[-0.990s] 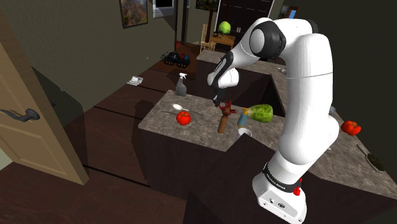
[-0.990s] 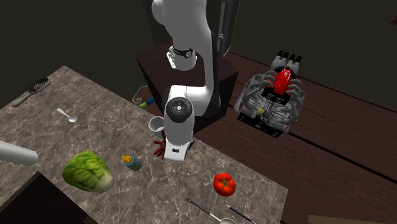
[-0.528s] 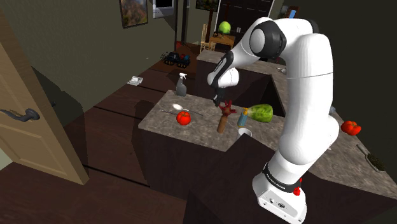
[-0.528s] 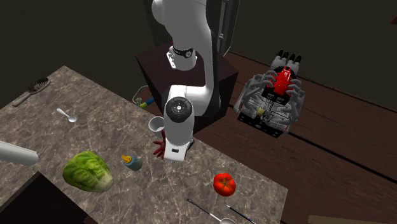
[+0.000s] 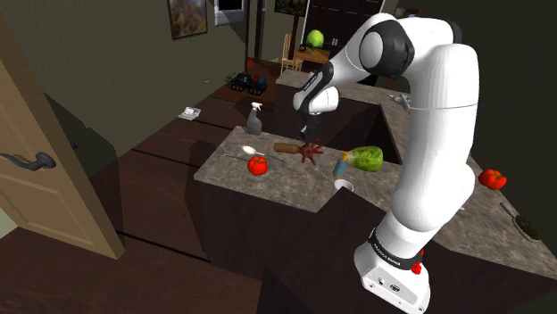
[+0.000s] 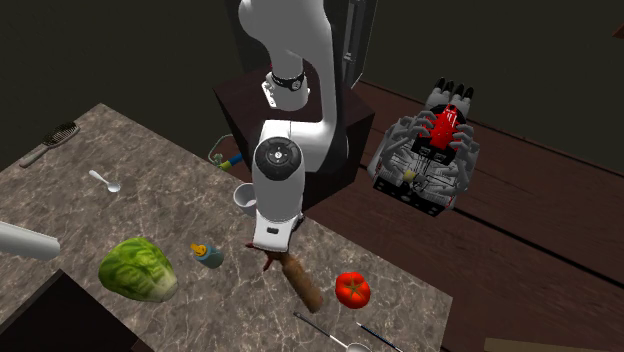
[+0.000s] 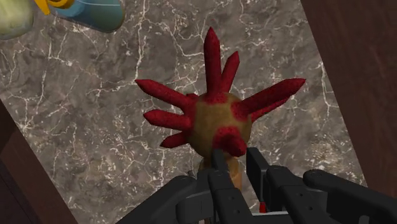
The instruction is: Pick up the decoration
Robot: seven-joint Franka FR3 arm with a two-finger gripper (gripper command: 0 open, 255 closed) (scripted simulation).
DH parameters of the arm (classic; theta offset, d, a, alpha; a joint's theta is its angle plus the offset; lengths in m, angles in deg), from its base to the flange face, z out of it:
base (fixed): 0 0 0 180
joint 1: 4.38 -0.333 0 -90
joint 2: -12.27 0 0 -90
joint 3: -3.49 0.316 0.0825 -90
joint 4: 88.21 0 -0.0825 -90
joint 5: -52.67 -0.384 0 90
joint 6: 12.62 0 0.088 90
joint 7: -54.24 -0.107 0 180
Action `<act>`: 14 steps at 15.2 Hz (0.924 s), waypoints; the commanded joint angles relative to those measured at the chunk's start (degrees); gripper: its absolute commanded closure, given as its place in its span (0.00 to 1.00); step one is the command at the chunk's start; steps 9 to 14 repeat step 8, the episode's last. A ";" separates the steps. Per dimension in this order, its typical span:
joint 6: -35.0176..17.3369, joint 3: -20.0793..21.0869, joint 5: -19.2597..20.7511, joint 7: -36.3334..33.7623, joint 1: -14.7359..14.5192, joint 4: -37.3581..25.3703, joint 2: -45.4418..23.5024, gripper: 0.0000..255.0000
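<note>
Grip status: my gripper (image 7: 236, 162) is clenched on decoration (image 7: 213, 118), a knobbly ochre ball with rough red spikes fanning out. In the shoulder view it's mid-frame, brown stem lying sideways toward frame left, over veined stone counter (image 5: 286, 178). Smooth red tomato (image 5: 257, 164) sits lower left.

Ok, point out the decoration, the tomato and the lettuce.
decoration (image 7: 213, 118), wrist view, its yellowish head.
tomato (image 6: 352, 288), second exterior view, its red middle.
lettuce (image 6: 138, 268), second exterior view, its leafy middle.
</note>
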 commanded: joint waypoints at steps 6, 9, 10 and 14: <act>4.12 -1.13 1.67 -0.80 -0.95 -0.17 4.09 1.00; 4.22 -1.14 1.71 -0.82 -0.96 -0.19 4.18 1.00; 4.22 -1.14 1.71 -0.82 -0.96 -0.19 4.18 1.00; 4.22 -1.14 1.71 -0.82 -0.96 -0.19 4.18 1.00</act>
